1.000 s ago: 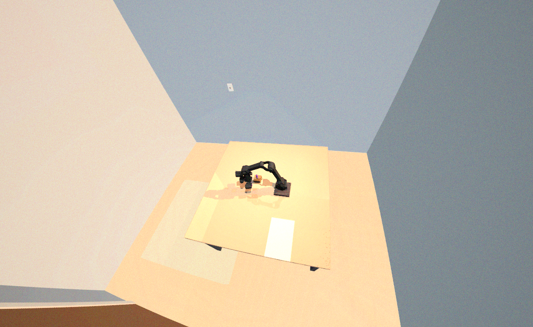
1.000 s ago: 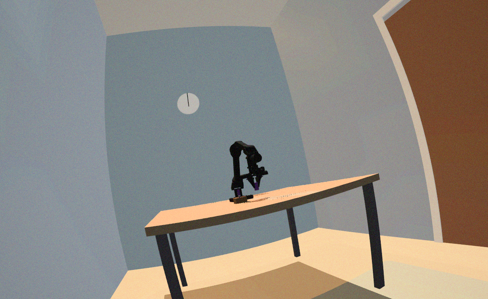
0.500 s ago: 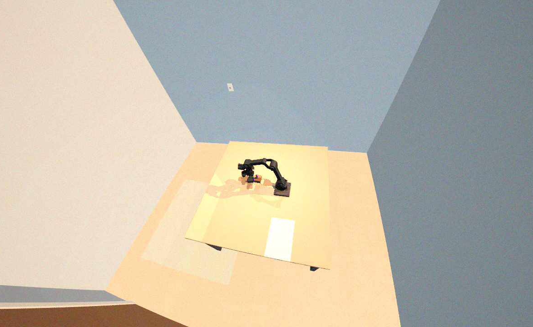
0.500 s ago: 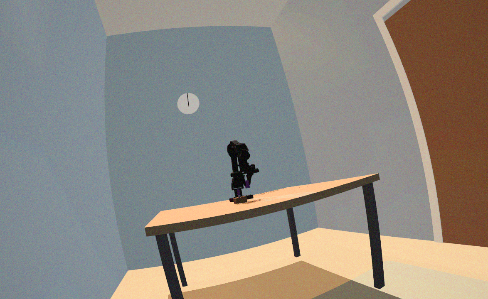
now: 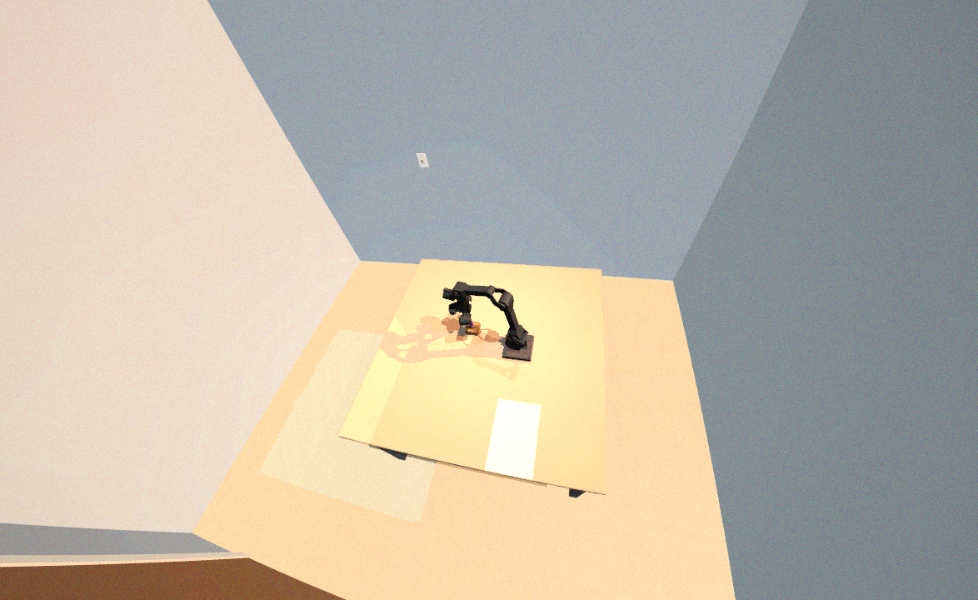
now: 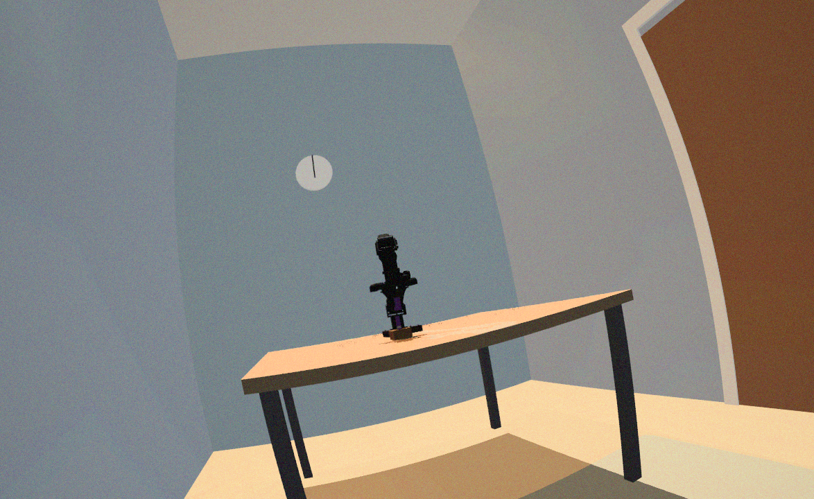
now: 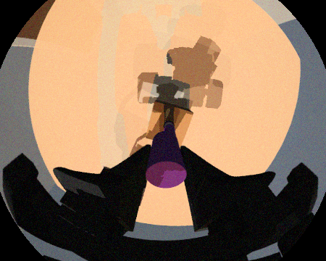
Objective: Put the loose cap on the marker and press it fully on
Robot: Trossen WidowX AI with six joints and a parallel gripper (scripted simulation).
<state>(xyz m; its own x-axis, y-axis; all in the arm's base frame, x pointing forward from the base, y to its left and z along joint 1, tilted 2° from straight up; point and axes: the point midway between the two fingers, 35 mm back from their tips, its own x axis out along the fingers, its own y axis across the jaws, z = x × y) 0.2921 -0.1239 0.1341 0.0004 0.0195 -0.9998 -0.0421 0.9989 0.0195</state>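
Observation:
The purple cap (image 7: 166, 159) (image 6: 397, 303) is between the two black fingers of my gripper (image 7: 165, 148) (image 6: 396, 305) (image 5: 466, 322), which is shut on it. The brown holder block (image 7: 186, 121) (image 6: 401, 334) (image 5: 475, 329) stands on the table. The purple marker (image 7: 171, 134) (image 6: 399, 321) stands upright in it. In the wrist view the marker shows past the cap's far end, a little to the right, and the cap hides part of it. In the exterior view the cap is above the marker. I cannot tell whether they touch.
The arm's square base (image 5: 517, 348) stands on the wooden table (image 5: 432, 395), to the right of the holder in the top view. The arm arches over toward the holder. Shadows of the arm fall around the block. A bright patch lies near the table's front edge.

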